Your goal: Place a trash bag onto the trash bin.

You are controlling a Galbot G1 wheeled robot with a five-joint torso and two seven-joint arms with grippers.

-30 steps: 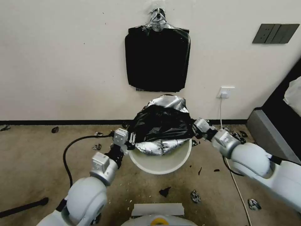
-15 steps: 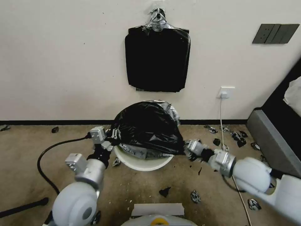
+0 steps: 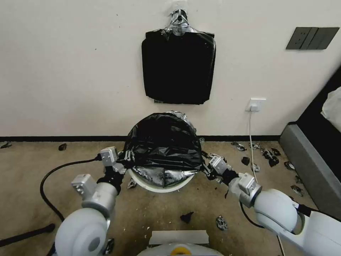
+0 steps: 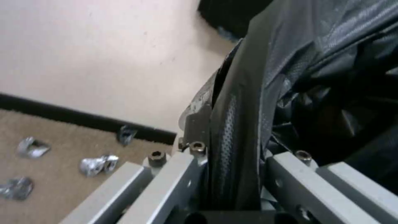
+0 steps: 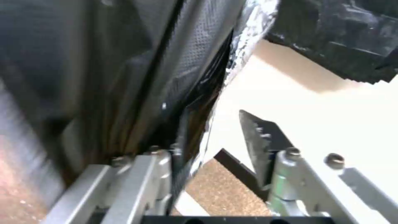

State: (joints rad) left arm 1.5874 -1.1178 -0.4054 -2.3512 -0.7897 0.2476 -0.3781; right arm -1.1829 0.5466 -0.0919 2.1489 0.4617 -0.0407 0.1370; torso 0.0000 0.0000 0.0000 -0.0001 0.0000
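The glossy black trash bag lies domed over the cream-white trash bin, of which the front rim shows; silvery folds hang inside that rim. My left gripper is at the bag's left edge, shut on a fold of the trash bag that runs between its fingers. At the bag's right edge is my right gripper. In the right wrist view this gripper is open: the trash bag lies against one finger, and wall and carpet show in the gap.
A flat stack of black bags hangs taped to the wall above the bin. Torn black and silver scraps litter the carpet. A black cable loops at left, a socket with a cord and grey furniture stand at right.
The bag has come down from a bunched heap to cover the bin. Bin and left gripper shifted left. The right gripper moved to the bag's lower right edge and now stands open.
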